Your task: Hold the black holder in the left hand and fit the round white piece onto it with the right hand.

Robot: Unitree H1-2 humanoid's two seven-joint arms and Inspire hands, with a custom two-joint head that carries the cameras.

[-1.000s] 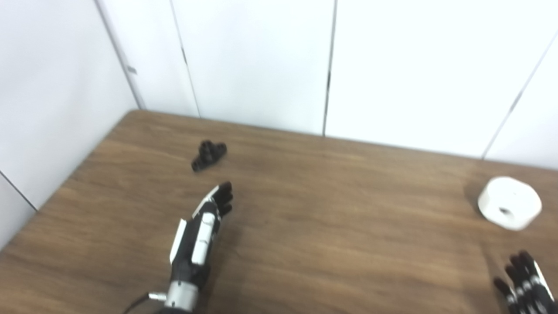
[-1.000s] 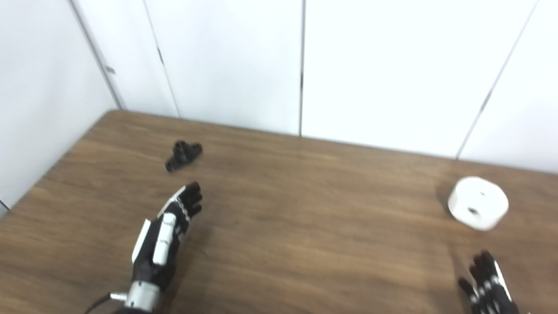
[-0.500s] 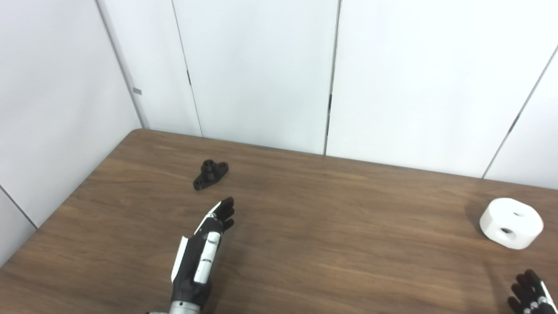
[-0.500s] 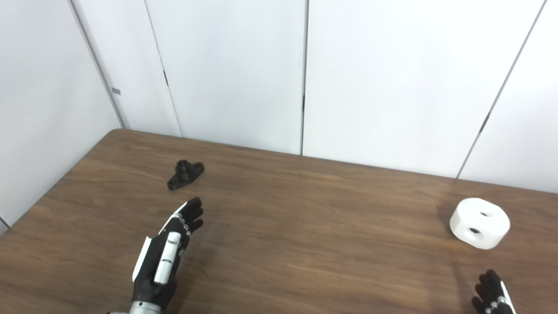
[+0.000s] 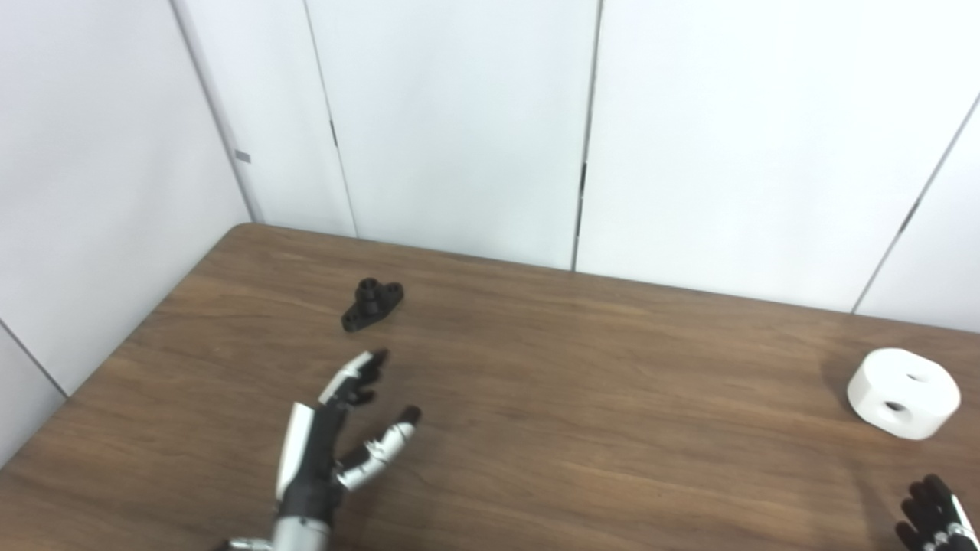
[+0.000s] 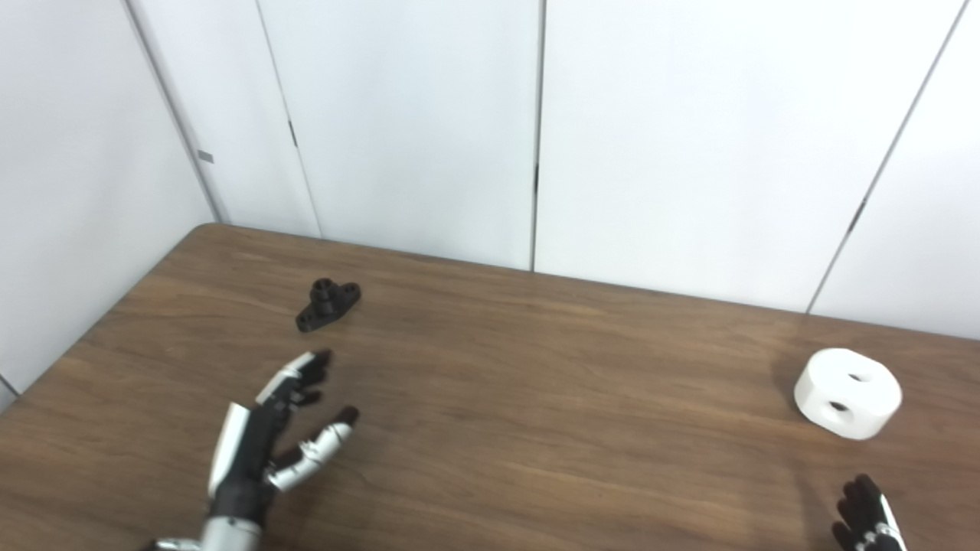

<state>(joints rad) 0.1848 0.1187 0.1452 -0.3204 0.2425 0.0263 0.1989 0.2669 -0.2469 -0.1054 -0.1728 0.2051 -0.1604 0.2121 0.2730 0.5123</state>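
Black holder point(image 5: 371, 304) lies on the table point(image 5: 582, 398) beyond the empty, spread left hand point(image 5: 329, 444); right hand is open and empty.

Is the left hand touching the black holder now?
Apart. In the left eye view, bare table shows between the left hand fingers and the holder.

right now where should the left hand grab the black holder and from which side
Probably by the raised round boss at the middle of the black holder, which stands up from its flat flange lying on the table. The open left hand sits on the near side of it, so coming from there, fingers and thumb either side of the boss, looks simplest.
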